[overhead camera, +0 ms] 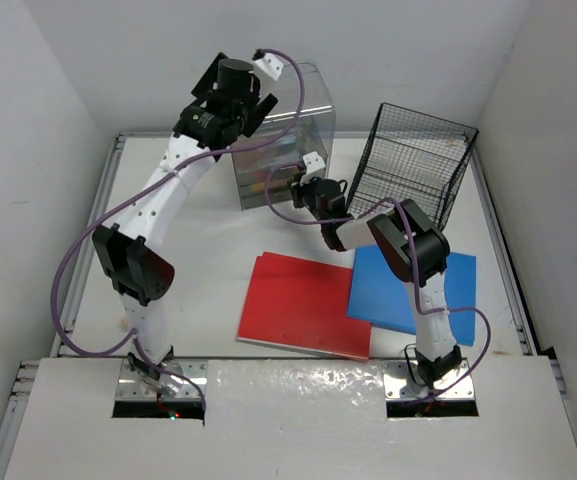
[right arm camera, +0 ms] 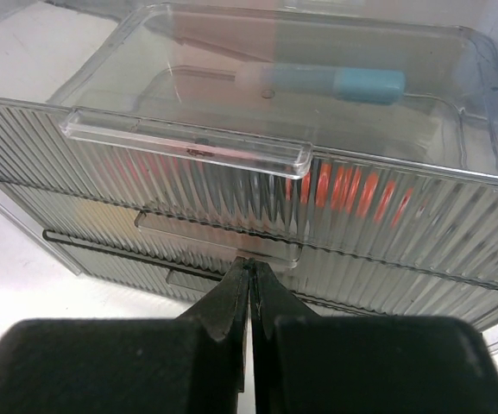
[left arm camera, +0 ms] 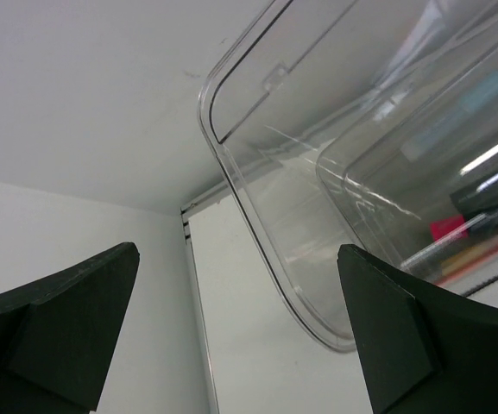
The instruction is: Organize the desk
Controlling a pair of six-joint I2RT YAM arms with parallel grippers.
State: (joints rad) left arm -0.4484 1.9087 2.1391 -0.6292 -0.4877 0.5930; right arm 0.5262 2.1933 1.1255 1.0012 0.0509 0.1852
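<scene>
The white desk carries a clear drawer organizer at the back centre. My left gripper hovers high by the organizer's upper left corner. In the left wrist view this gripper is wide open and empty, with the organizer's clear shell to its right and bare desk below. My right gripper is at the organizer's front. In the right wrist view it is shut, tips right under the middle drawer's handle, nothing visible between them. The top drawer stands slightly out, with a blue-capped marker inside.
A black wire basket stands at the back right, next to the organizer. A red folder lies flat at the centre front, and a blue folder lies beside it under the right arm. White wall panels enclose the desk.
</scene>
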